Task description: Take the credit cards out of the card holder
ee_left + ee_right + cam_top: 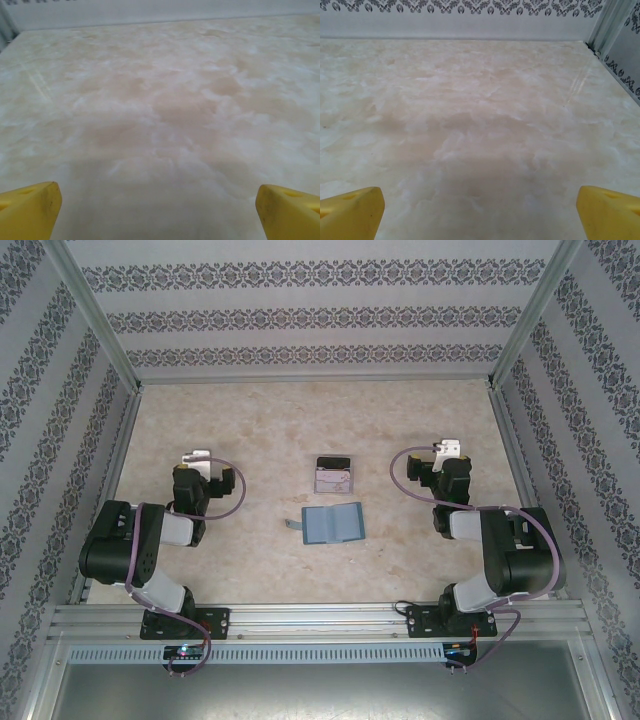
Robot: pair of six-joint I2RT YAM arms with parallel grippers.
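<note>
Spreading across the top view, the marbled beige table [300,420] sits boxed in by patterned walls [300,315]. Two black arms fold up from its near edge, the left arm [130,545] at 8 o'clock from the table's middle and the right arm [505,550] at 4 o'clock. The left gripper [197,456] sits at 9 o'clock from the middle, pointing toward 12. Its wrist view shows its yellow fingers [30,210] spread wide over bare table with nothing between them. The right gripper [447,448], at 3 o'clock, is likewise wide open and empty, its yellow fingers [350,212] in the frame's lower corners. The card holder [333,524] lies unfolded and flat just at 6 o'clock from the middle, well apart from both grippers. At 12 o'clock from it, near but apart, stands a small clear box [333,476] holding something pale lilac under a dark band, too small to identify. The holder's closure tab [293,524] sticks out at 9 o'clock.
</note>
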